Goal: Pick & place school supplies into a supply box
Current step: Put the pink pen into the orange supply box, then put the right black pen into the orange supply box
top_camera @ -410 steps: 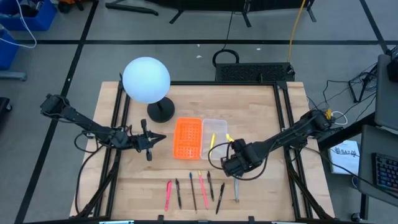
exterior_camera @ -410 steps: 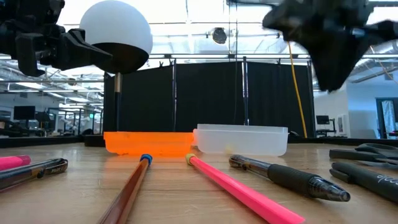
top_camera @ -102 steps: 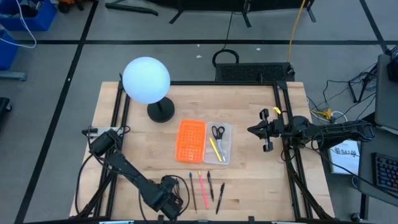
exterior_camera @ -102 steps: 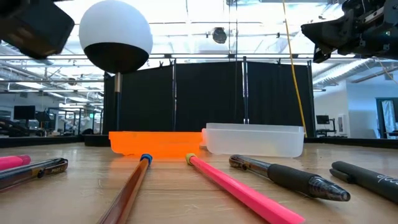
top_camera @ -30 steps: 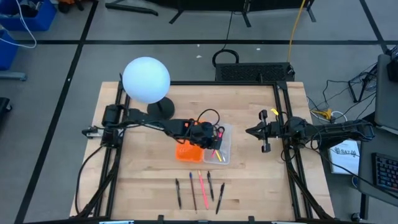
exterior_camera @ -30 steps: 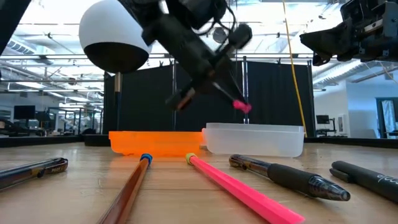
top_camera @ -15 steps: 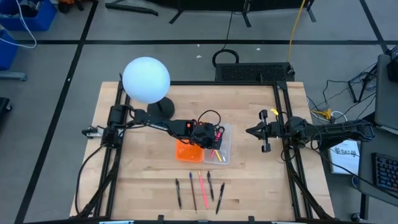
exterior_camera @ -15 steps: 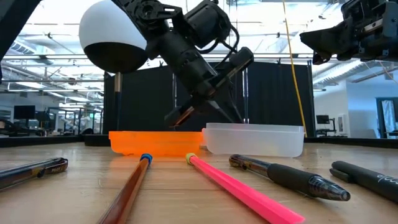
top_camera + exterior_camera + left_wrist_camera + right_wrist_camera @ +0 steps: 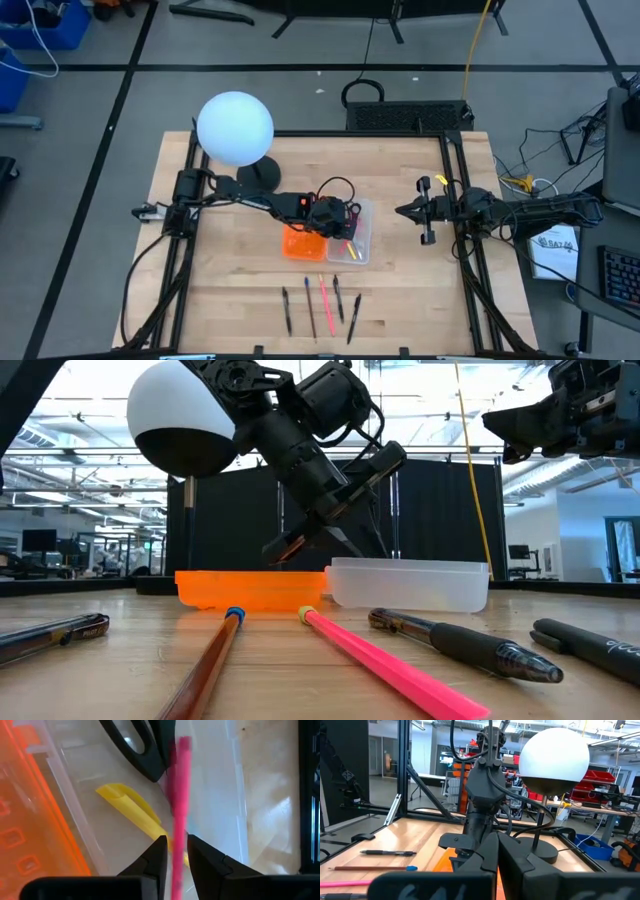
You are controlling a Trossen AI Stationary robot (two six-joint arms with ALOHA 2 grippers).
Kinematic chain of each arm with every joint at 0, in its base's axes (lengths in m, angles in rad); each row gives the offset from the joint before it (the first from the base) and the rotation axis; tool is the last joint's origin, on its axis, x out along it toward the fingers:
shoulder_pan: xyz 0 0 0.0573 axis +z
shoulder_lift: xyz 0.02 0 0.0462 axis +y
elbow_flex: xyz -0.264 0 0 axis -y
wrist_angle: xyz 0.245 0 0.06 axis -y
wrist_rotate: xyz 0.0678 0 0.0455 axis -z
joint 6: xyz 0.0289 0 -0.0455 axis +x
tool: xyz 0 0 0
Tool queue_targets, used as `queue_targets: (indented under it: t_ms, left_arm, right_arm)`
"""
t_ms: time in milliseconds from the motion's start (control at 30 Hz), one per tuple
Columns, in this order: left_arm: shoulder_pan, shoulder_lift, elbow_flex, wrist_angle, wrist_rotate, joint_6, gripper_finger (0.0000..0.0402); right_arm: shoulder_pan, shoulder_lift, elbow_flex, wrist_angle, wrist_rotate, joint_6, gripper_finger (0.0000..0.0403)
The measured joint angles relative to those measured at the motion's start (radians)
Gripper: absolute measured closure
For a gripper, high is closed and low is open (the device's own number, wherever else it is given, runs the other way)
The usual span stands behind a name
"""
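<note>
The supply box [image 9: 362, 240], a clear shallow tray, sits mid-table beside an orange perforated panel [image 9: 298, 246]. Black-handled scissors [image 9: 142, 747] and a yellow pencil [image 9: 132, 807] lie in it. My left gripper [image 9: 175, 845] hangs low over the box, slanting down, fingers slightly apart, with a pink pen [image 9: 179, 795] running between them over the box floor. Several more pens and pencils [image 9: 322, 305] lie near the table's near edge. My right gripper [image 9: 404, 211] waits shut above the table's right part. My left gripper has one finger [image 9: 159, 854] on each side of the pink pen's shaft [image 9: 177, 832], coming from above on a slant. The pen runs along the fingers and out past their ends. Whether the fingers touch it, I cannot tell.
A lamp with a white globe [image 9: 235, 128] and a dark round base [image 9: 258, 178] stands at the far left. Black frame rails [image 9: 462, 200] run along the table's left and right sides. Bare wood lies between the box and the row of pens.
My left gripper has sunk toward the supply box with the pink pen. The pen's end, which showed above the box wall in the low view, has dropped out of sight behind it.
</note>
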Motion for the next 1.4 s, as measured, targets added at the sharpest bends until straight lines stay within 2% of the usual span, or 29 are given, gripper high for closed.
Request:
queue_targets:
  t_ms: [167,300,433,567,667,767,867,933,1033,1200,1300,1400]
  left_arm:
    - [0.000,0.000,0.000,0.005,0.009,0.017,0.0318]
    - [0.007,-0.030,0.000,0.048,0.044,0.122,0.0317]
    - [0.022,-0.141,0.000,0.076,0.105,0.245,0.0317]
    - [0.019,-0.307,0.000,0.060,0.100,0.418,0.0316]
    - [-0.002,-0.457,0.002,-0.020,0.046,0.570,0.0316]
    - [-0.049,-0.595,0.002,-0.202,-0.072,0.743,0.0316]
    - [-0.143,-0.702,-0.010,-0.384,-0.183,0.921,0.0327]
    - [-0.228,-0.754,-0.041,-0.454,-0.258,1.022,0.0350]
    - [-0.348,-0.818,-0.144,-0.471,-0.350,1.146,0.0392]
    - [-0.463,-0.887,-0.433,-0.218,-0.384,1.349,0.0397]
    - [-0.458,-0.919,-0.640,0.037,-0.360,1.485,0.0397]
    - [-0.392,-0.991,-0.811,0.253,-0.332,1.590,0.0398]
  right_arm:
    - [0.000,0.000,0.000,0.000,0.000,0.000,0.0403]
    - [0.000,0.000,0.000,0.000,0.000,0.000,0.0403]
    - [0.000,0.000,0.000,0.000,-0.001,0.030,0.0403]
    - [0.000,0.000,0.000,0.007,-0.001,0.044,0.0403]
    - [0.000,0.000,0.000,0.008,-0.001,0.045,0.0403]
    - [0.000,0.000,0.000,0.007,-0.001,0.045,0.0403]
    - [0.000,0.000,0.000,-0.002,-0.001,0.045,0.0403]
    - [0.000,0.000,0.000,-0.004,-0.001,0.045,0.0403]
    - [0.001,0.000,0.000,-0.010,-0.004,0.050,0.0403]
    - [0.001,0.000,0.000,-0.017,-0.003,0.048,0.0403]
    - [0.001,0.000,0.000,-0.016,-0.003,0.037,0.0403]
    - [0.001,0.000,0.000,-0.017,-0.002,0.026,0.0403]
